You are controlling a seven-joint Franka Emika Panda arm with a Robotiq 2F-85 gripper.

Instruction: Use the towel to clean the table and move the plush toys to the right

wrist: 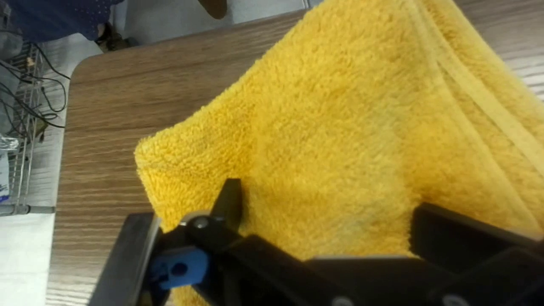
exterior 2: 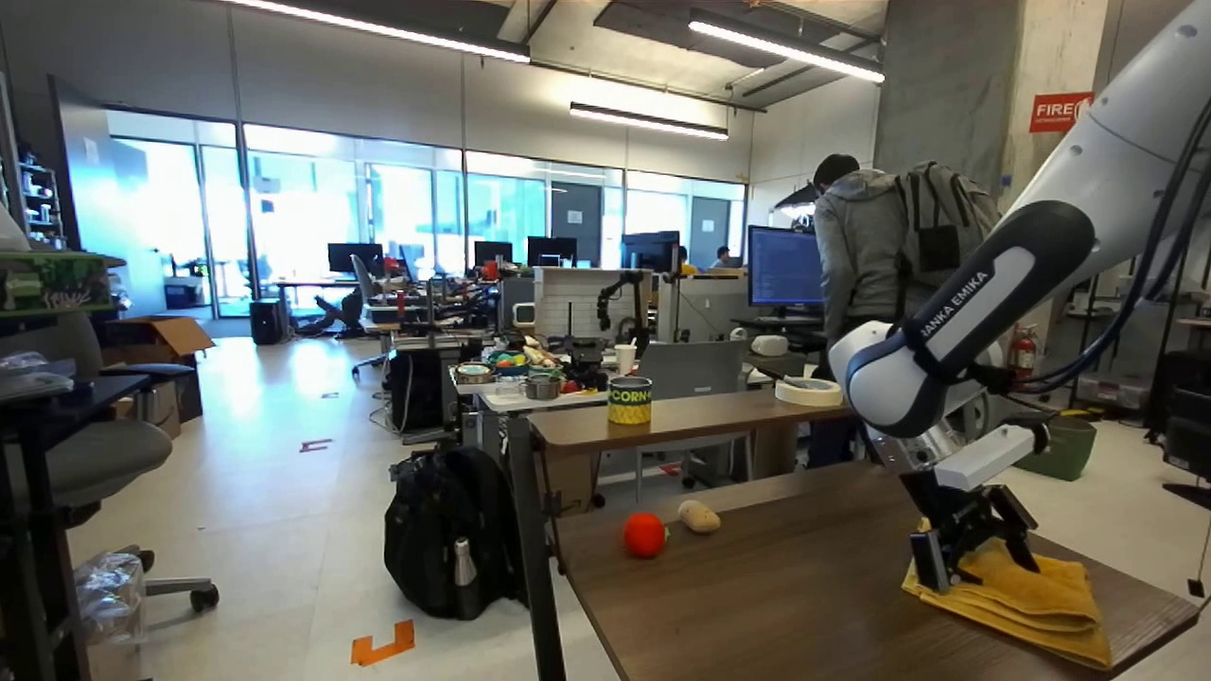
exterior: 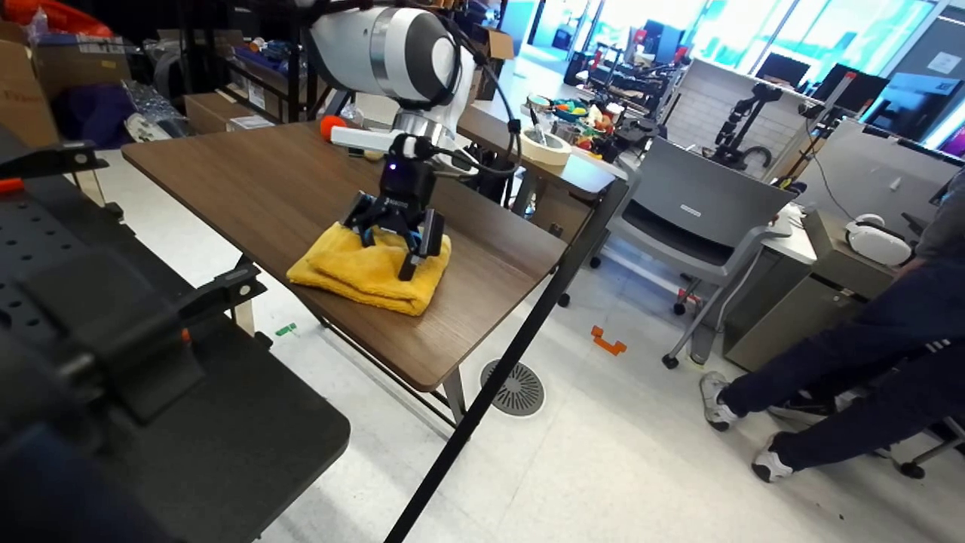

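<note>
The folded yellow towel (exterior: 369, 271) lies on the brown wood-grain table (exterior: 249, 173), close to one end. My gripper (exterior: 387, 255) points down at it with its jaws wide apart. In the wrist view the cloth fills the space below the gripper (wrist: 326, 199), and the fingertips are at its upper surface; no fold is pinched between them. An exterior view shows two toys, a red round plush toy (exterior 2: 645, 535) and a tan potato-shaped plush toy (exterior 2: 700, 516), side by side toward the table's opposite end, well away from the gripper.
Behind the table is a narrow brown desk (exterior 2: 577, 430) with a corn can (exterior 2: 629, 402) and a tape roll (exterior 2: 809, 392). A black cart (exterior: 256, 437) stands beside the table. A black backpack (exterior 2: 454, 539) sits on the floor, and a person (exterior 2: 866, 255) stands farther back.
</note>
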